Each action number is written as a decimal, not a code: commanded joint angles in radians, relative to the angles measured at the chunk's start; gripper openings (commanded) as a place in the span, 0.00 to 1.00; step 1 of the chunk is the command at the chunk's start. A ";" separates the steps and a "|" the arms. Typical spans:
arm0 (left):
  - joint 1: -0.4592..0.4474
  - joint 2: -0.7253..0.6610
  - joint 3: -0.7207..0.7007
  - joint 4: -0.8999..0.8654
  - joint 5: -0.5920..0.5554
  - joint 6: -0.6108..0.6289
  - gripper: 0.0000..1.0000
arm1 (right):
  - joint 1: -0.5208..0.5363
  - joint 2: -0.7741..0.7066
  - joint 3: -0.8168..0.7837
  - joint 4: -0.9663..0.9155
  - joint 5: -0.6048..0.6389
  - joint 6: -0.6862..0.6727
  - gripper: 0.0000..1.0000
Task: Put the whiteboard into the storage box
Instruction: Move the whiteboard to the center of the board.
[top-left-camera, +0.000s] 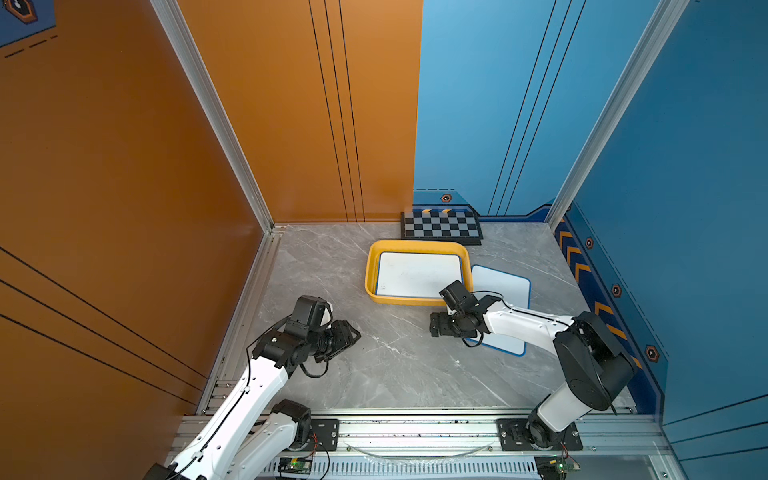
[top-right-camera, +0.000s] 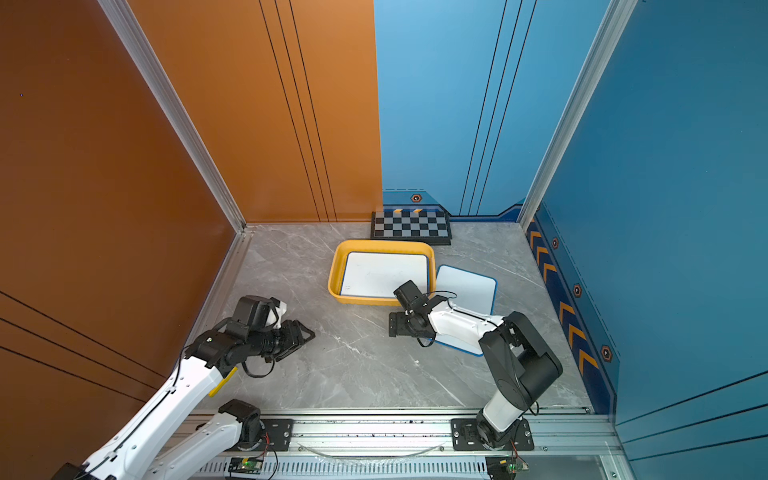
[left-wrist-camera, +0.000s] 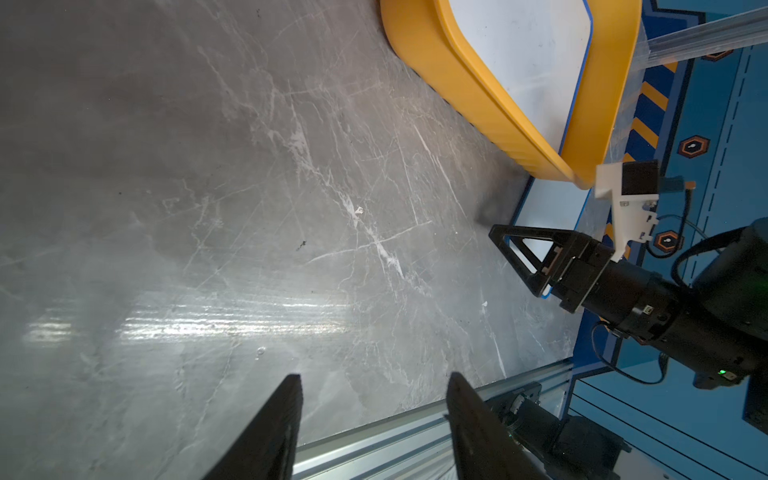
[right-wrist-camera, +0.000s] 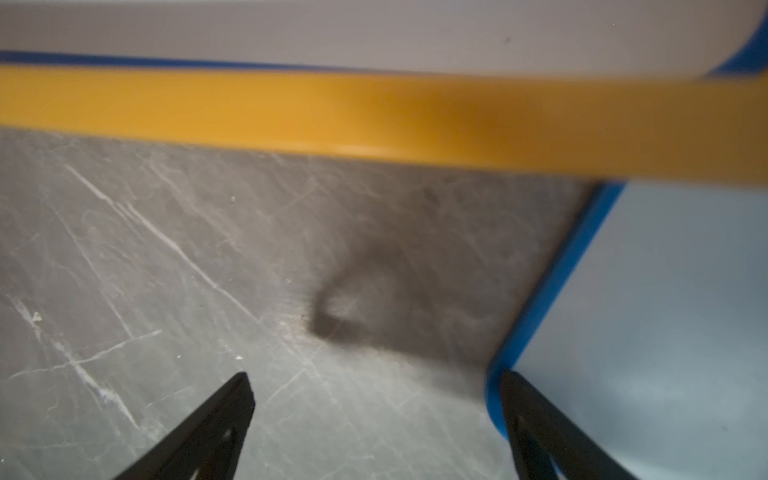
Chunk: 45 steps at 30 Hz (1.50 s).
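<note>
Your right gripper (right-wrist-camera: 374, 378) gapes wide at the loose whiteboard (top-left-camera: 505, 291), left gripper (left-wrist-camera: 374, 378) half-open, empty; pinch its edge, then box (top-left-camera: 371, 270).

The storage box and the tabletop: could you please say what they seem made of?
Storage box: likely moulded plastic, matte yellow, with rounded corners and flared walls. Tabletop: grey marble look, white veins, glossy glare; stone or laminate, I cannot tell.
</note>
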 joint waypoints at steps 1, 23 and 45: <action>-0.006 -0.042 -0.016 -0.033 0.021 -0.013 0.58 | 0.092 0.105 0.012 -0.011 -0.107 0.099 0.94; -0.171 -0.024 -0.077 -0.061 -0.128 -0.073 0.58 | 0.183 0.309 0.366 -0.011 -0.151 0.075 0.94; -0.426 0.332 0.041 0.015 -0.329 -0.162 0.61 | -0.516 -0.559 -0.294 -0.261 -0.086 -0.016 0.99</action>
